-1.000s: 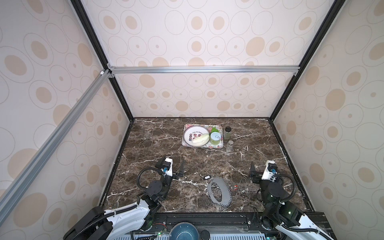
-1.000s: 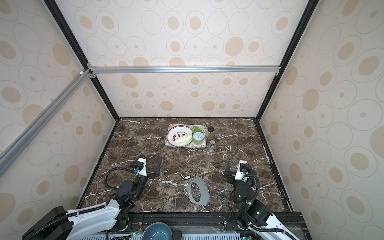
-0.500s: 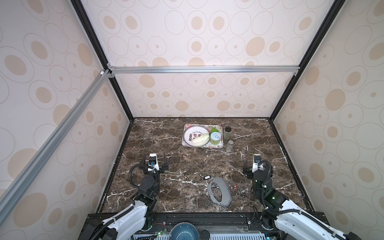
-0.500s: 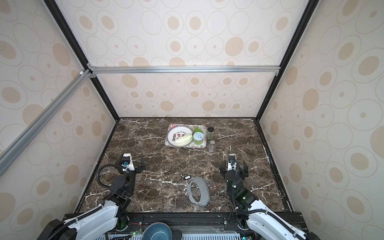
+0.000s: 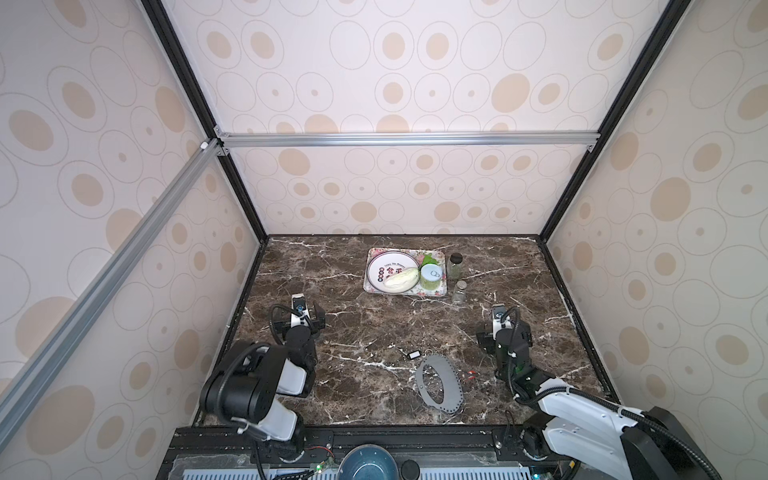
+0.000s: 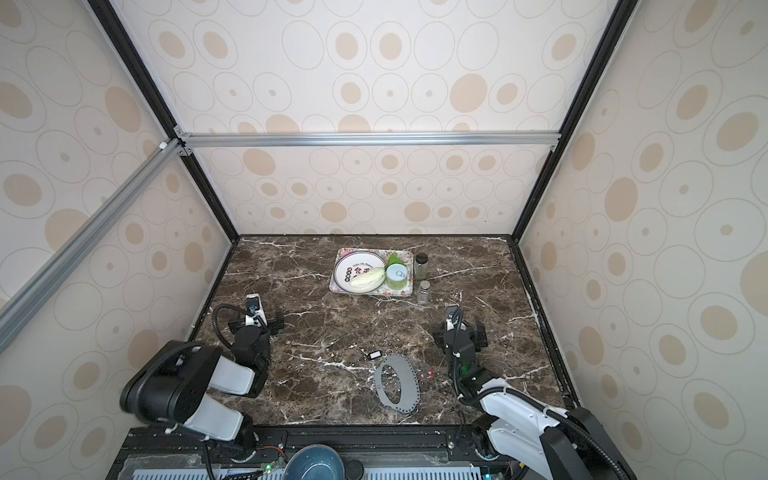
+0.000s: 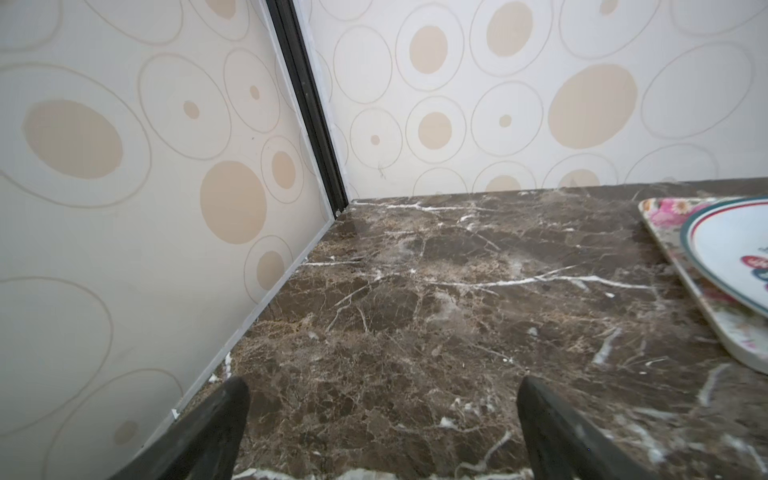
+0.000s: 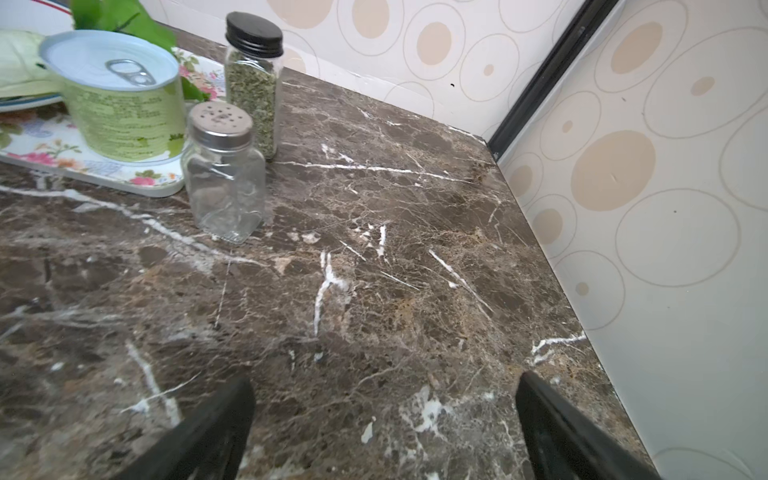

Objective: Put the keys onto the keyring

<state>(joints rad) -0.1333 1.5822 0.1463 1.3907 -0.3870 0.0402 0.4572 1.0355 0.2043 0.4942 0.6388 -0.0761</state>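
Note:
In both top views the keyring (image 5: pixel 451 395) (image 6: pixel 409 395), a flat grey oval plate, lies near the table's front centre. The black-tagged key (image 5: pixel 412 354) (image 6: pixel 375 354) rests just behind its far end. The red-tagged key (image 5: pixel 471 375) (image 6: pixel 428 376) lies right of the plate. My left gripper (image 5: pixel 302 318) (image 6: pixel 255 322) (image 7: pixel 382 415) hovers open over bare marble at the left, far from the keys. My right gripper (image 5: pixel 503 328) (image 6: pixel 457 330) (image 8: pixel 384 415) stands open at the right, behind the red key. Neither wrist view shows keys or keyring.
A floral tray (image 5: pixel 432 291) (image 8: pixel 137 183) at the back centre holds a white plate (image 5: pixel 380 270) (image 7: pixel 731 249), a cabbage (image 5: pixel 401 277) and a green can (image 5: pixel 431 277) (image 8: pixel 124 104). A herb jar (image 5: pixel 456 265) (image 8: pixel 253 83) and a glass shaker (image 5: pixel 459 291) (image 8: pixel 224 178) stand beside it. Walls enclose the table.
Both grippers have moved left and a little farther back. The left arm's elbow has risen at the front left. Keys and keyring lie where they were.

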